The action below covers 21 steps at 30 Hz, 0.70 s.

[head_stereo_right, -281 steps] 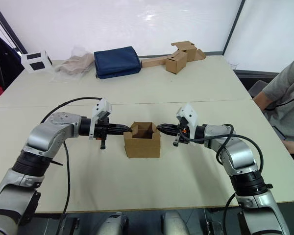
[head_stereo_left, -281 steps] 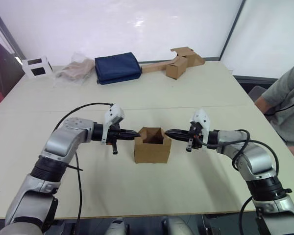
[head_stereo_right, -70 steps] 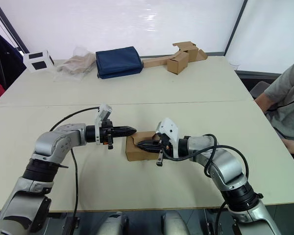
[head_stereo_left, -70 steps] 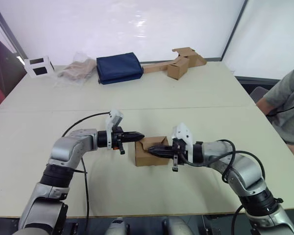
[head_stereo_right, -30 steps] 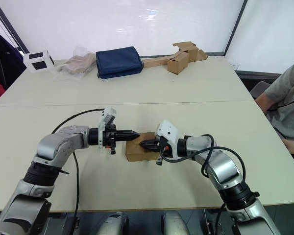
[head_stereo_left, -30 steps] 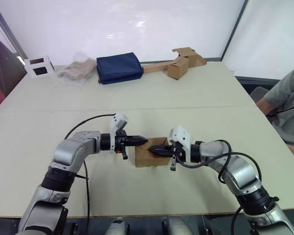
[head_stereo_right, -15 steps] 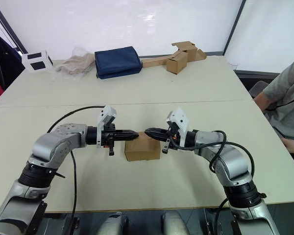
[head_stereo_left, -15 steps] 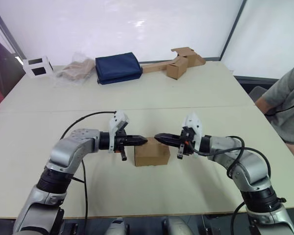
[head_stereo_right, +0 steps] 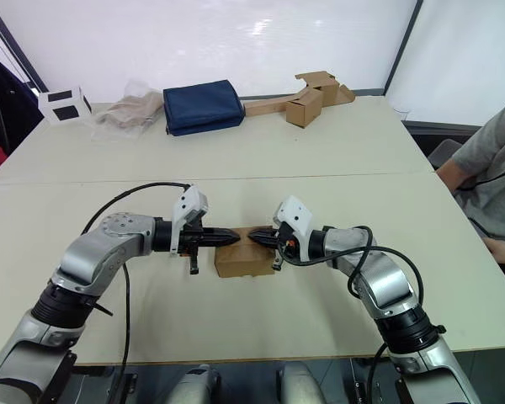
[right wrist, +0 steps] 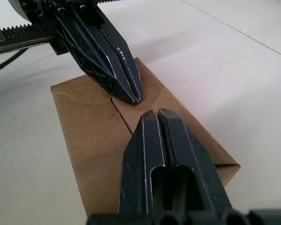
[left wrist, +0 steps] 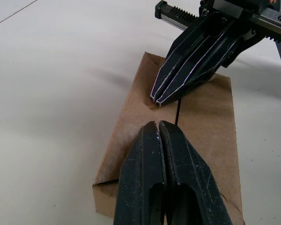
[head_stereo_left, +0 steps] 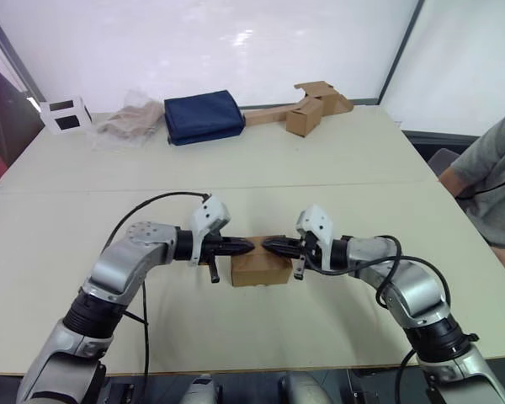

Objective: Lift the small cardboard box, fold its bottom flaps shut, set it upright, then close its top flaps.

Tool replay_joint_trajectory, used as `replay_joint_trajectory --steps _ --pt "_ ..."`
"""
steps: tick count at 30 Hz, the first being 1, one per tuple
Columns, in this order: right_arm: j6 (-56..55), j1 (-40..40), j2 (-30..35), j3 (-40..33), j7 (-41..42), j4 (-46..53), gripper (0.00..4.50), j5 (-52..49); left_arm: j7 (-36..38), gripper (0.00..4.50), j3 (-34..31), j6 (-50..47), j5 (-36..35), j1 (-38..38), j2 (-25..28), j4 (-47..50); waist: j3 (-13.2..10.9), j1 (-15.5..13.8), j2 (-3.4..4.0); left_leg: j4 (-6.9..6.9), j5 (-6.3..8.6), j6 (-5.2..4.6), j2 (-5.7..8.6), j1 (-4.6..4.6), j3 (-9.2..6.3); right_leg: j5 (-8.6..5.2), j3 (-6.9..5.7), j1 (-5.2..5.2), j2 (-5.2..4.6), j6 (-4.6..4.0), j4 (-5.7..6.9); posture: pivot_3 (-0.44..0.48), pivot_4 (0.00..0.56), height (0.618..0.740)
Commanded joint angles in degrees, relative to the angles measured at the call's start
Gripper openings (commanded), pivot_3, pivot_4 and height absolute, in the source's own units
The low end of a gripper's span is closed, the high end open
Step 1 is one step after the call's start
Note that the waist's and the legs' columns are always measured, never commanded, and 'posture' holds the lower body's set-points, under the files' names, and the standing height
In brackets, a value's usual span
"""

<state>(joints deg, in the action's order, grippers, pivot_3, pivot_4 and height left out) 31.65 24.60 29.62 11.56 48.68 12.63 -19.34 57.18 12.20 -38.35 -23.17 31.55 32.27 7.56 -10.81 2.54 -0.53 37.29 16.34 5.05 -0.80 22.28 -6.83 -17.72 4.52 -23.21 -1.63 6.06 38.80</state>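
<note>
Pressing down from opposite sides, the left gripper (head_stereo_left: 247, 245) and the right gripper (head_stereo_left: 269, 244) each have their 2 black fingers closed together, holding nothing, with their tips nearly meeting over the middle of the small cardboard box (head_stereo_left: 259, 268). In the wrist views both sets of tips rest at the seam where the top flaps meet, and the flaps lie flat. The box sits upright on the pale table (head_stereo_left: 337, 160), well back from its front edge and between the 2 arms. The likely risk is springback: if the tips lift off, the untaped flaps could pop open again. Pushing harder at the seam could dent the flaps inward, and uneven pressure from 1 side could slide the light box across the smooth tabletop. Well apart, along the far edge, lie a folded navy cloth (head_stereo_left: 202, 116) and another brown box (head_stereo_left: 304, 117).
</note>
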Motion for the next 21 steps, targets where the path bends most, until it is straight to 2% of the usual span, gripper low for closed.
replay_joint_trajectory --steps 1,3,7,10,11,15,18,21 --pt "-0.71 -0.47 0.25 0.16 0.29 0.1 0.0 0.6 -0.1 0.05 0.11 0.66 0.74 -1.16 0.34 0.02 0.0 0.0 0.0 0.0 0.0 0.0 0.0 0.0 0.0 0.0 0.0 0.0 0.0 0.0 0.0 0.0 0.15 0.74" --pt "-0.72 -0.54 0.11 -0.24 0.36 0.19 0.0 0.37 -1.03 0.05 -0.92 1.52 0.65 -1.44 -0.23 0.0 0.0 0.0 0.0 0.0 0.0 0.0 0.0 0.0 0.0 0.0 0.0 0.0 0.0 0.0 0.0 0.0 0.15 0.74" --pt "-0.62 -0.78 -0.32 -2.17 0.42 0.86 0.0 -1.39 -3.66 0.05 -6.4 -3.58 -5.04 -0.22 -2.54 1.17 0.0 -0.02 0.0 0.02 0.0 0.0 0.0 0.0 0.0 0.0 0.0 0.0 0.0 0.0 0.0 0.0 0.15 0.74" --pt "-2.68 -1.36 -2.92 -7.81 -1.72 2.22 0.0 -5.29 -7.75 0.05 -13.59 3.25 -6.66 -2.62 -5.1 5.62 -0.01 -0.02 -0.01 0.01 0.0 0.0 -0.01 0.01 0.0 0.0 0.0 0.0 -0.01 0.0 0.0 0.0 0.15 0.74" --pt "-1.55 -1.35 -4.37 -10.59 -3.19 3.1 0.0 -8.09 -9.3 0.05 -14.93 2.48 -6.89 -3.27 -4.89 7.05 -0.01 -0.02 -0.01 0.01 0.0 0.0 -0.02 0.03 -0.01 0.0 0.0 -0.01 -0.02 0.0 -0.01 0.0 0.15 0.74" --pt "5.01 -2.0 -7.16 -19.82 -7.6 7.06 0.0 -19.91 -11.08 0.05 -18.6 -3.65 -9.36 -4.02 -1.23 8.67 0.0 -0.02 0.01 -0.01 0.0 0.0 -0.02 0.01 -0.01 0.0 0.01 -0.01 -0.02 0.0 0.0 0.0 0.15 0.74" --pt "9.91 -5.12 -5.27 -24.94 -9.2 10.72 0.0 -27.08 -10.22 0.05 -22.91 -5.29 -11.07 -6.6 3.62 9.52 -0.01 0.0 0.0 -0.04 0.0 0.0 -0.02 0.02 -0.01 0.0 0.01 -0.01 -0.02 0.0 0.0 0.0 0.15 0.74" --pt "12.51 -8.79 -2.21 -28.36 -10.28 12.78 0.0 -30.19 -10.76 0.05 -25.12 -6.02 -11.32 -11.51 6.76 11.21 -0.01 -0.02 0.01 -0.11 0.0 -0.01 -0.02 0.02 0.0 0.0 0.01 -0.02 -0.02 0.0 -0.08 0.0 0.15 0.74"
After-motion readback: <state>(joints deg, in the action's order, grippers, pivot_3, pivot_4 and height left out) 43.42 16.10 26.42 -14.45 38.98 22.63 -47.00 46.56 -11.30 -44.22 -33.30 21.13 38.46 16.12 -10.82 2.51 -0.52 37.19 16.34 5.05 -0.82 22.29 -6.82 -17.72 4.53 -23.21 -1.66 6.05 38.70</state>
